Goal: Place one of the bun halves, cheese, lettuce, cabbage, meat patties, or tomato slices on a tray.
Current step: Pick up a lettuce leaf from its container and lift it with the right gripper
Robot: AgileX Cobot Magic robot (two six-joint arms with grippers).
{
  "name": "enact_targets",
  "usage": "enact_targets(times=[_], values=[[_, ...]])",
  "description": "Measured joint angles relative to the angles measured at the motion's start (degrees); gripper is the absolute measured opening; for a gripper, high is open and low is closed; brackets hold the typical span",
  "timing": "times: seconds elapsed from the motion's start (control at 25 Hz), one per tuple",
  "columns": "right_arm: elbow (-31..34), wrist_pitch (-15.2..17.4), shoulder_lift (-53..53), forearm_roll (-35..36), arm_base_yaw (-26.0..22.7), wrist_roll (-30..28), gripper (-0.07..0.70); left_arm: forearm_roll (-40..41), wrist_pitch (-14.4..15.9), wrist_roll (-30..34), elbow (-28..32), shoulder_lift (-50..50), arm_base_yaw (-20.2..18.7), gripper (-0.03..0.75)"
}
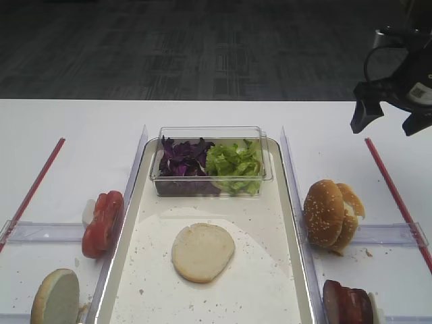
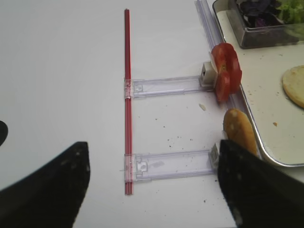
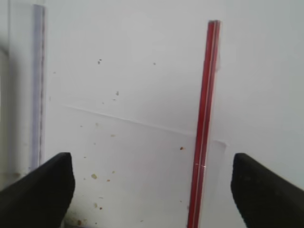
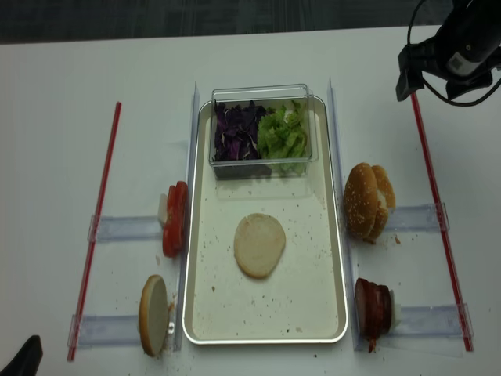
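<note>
Exterior high shows no readable writing, just a blurry tag on my right gripper (image 1: 390, 120), which hangs far right with its jaws spread wide and nothing between them. One bun half (image 1: 203, 252) lies pale cut face up mid tray (image 1: 302, 283). Lettuce (image 1: 235, 167) and purple cabbage (image 1: 183, 160) share the clear tub (image 1: 210, 133) at the tray's far end. My left gripper (image 2: 152, 183) is also spread; only its fingers show, cropped.
</note>
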Motion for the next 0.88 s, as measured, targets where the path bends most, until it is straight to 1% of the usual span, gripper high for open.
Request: enact_targets(times=[0.08, 0.2, 0.44, 0.68, 0.88], values=[[-0.6, 0.0, 0.1, 1.1, 0.2, -1.5, 0.678, 0.0, 0.0, 0.0, 0.0, 0.0, 0.0, 0.513], [-2.7, 0.1, 0.5, 1.0, 2.1, -2.2, 0.678, 0.0, 0.0, 0.0, 0.0, 0.0, 0.0, 0.513], [-6.3, 0.8, 0.9, 0.8, 8.9, -2.4, 0.678, 0.0, 0.0, 0.0, 0.0, 0.0, 0.0, 0.512], [-10.0, 3.2, 4.1, 0.7, 15.5, -2.4, 0.678, 0.0, 0.0, 0.0, 0.0, 0.0, 0.0, 0.510], [-12.4, 3.7, 6.2, 0.0, 21.0, -2.4, 0.678, 0.0, 0.0, 0.0, 0.0, 0.0, 0.0, 0.510]])
